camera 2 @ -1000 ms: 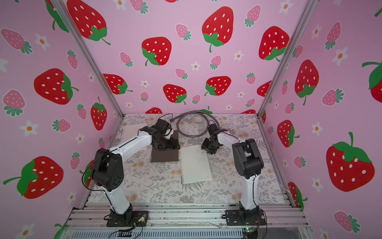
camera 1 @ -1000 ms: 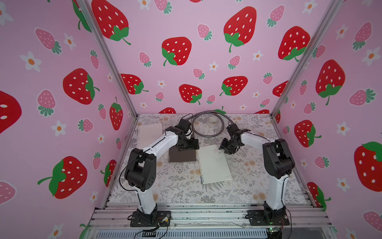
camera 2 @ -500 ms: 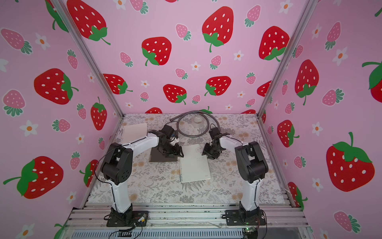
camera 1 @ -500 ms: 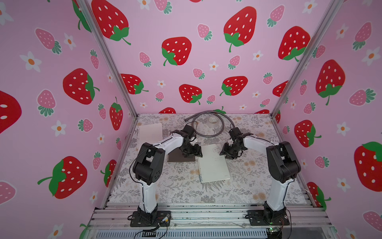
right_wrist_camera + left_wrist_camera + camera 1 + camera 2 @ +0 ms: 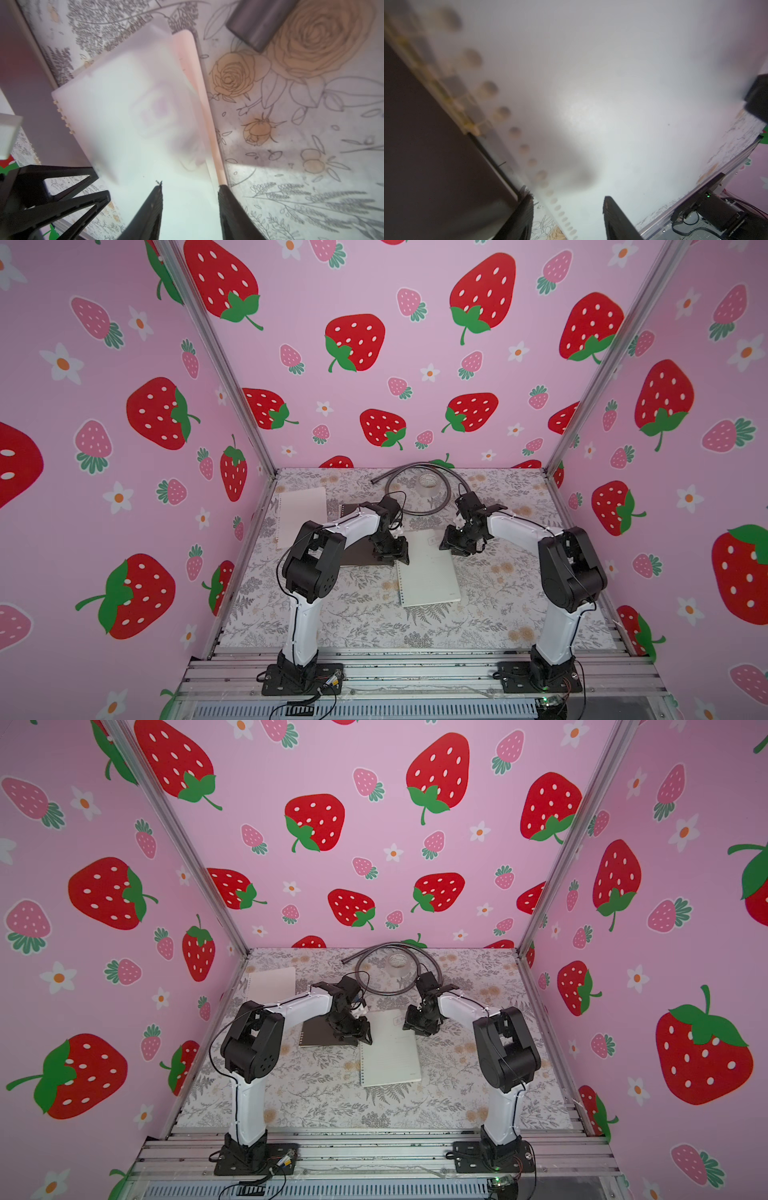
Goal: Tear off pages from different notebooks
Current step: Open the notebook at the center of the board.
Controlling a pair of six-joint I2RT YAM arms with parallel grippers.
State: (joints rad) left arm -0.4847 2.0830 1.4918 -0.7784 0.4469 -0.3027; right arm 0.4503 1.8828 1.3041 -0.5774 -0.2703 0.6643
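In both top views the left pincer (image 5: pixel 392 556) has moved off the dark notebook (image 5: pixel 357 558) to the white notebook's (image 5: pixel 430 578) left spine edge, jaws narrowing yet apart, likely to pin it. The right pincer (image 5: pixel 455 545), half-wide, holds nothing at its far-right edge. Left wrist: spine holes (image 5: pixel 558 207) between the fingers (image 5: pixel 521 218). Right wrist: open surface (image 5: pixel 311 145) beyond that edge.

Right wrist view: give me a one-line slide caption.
Right tool, jaws apart, poised at the edge of the whitish notebook on the floral tablecloth, grey hose nearby.
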